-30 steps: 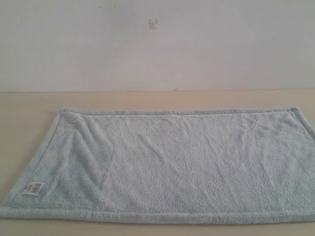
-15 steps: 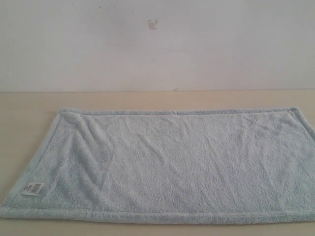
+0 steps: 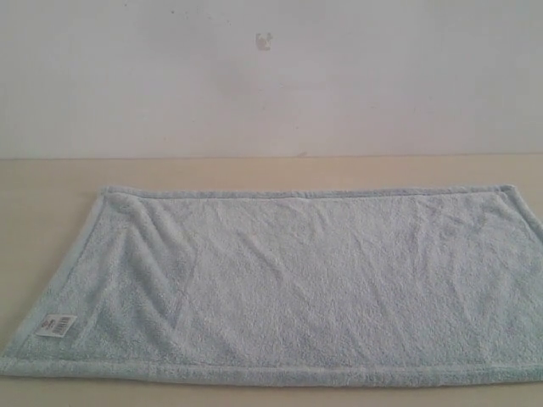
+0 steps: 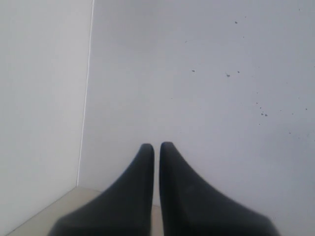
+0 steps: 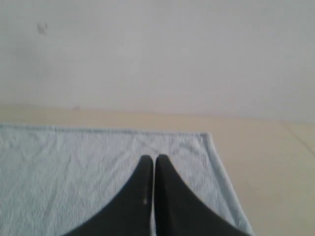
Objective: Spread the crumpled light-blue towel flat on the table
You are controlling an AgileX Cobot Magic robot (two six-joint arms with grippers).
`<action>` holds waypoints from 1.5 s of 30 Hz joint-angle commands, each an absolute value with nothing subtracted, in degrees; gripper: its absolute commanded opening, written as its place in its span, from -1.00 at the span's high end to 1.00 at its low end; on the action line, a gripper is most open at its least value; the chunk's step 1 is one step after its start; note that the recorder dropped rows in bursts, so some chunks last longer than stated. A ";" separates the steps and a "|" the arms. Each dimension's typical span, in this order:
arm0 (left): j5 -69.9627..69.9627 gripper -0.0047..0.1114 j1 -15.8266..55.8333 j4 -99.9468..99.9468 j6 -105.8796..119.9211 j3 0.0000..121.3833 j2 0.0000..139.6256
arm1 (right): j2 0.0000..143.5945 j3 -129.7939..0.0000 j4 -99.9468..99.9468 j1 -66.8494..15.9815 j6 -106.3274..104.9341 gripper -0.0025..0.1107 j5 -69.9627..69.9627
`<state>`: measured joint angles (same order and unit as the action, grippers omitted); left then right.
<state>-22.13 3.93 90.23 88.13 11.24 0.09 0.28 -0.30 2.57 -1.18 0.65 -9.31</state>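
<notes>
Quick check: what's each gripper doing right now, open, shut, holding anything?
Left gripper: shut, holding nothing, facing the wall.
Right gripper: shut, holding nothing; the towel lies free.

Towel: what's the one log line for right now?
towel: spread flat on table | left gripper: shut, empty | right gripper: shut, empty

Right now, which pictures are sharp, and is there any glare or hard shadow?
Exterior view: soft, even light, no glare; towel slightly grainy. Left wrist view: left hand dark, soft-edged. Right wrist view: hazy, right hand dark too.
</notes>
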 commanded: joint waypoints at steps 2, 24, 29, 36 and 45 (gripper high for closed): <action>-22.45 0.85 3.94 90.37 88.54 11.06 0.00 | 0.00 0.00 3.38 -0.93 0.96 0.93 -16.92; -31.07 0.85 2.47 38.83 87.25 9.20 0.00 | 0.00 0.00 3.38 -1.06 0.96 0.93 -17.02; -20.88 0.85 -2.95 22.73 41.01 5.73 0.00 | 0.00 0.00 3.38 -1.17 0.96 0.93 -17.02; 16.98 0.85 -8.21 -3.71 0.77 4.48 0.00 | 0.00 0.00 3.38 -1.17 0.96 0.93 -17.02; 18.04 0.85 -2.59 -0.44 4.41 0.00 0.00 | 0.00 0.00 3.27 -1.16 0.96 0.93 -17.02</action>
<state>18.88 -3.42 -1.06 3.09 0.13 0.09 0.28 0.07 2.79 -1.18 0.73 -17.38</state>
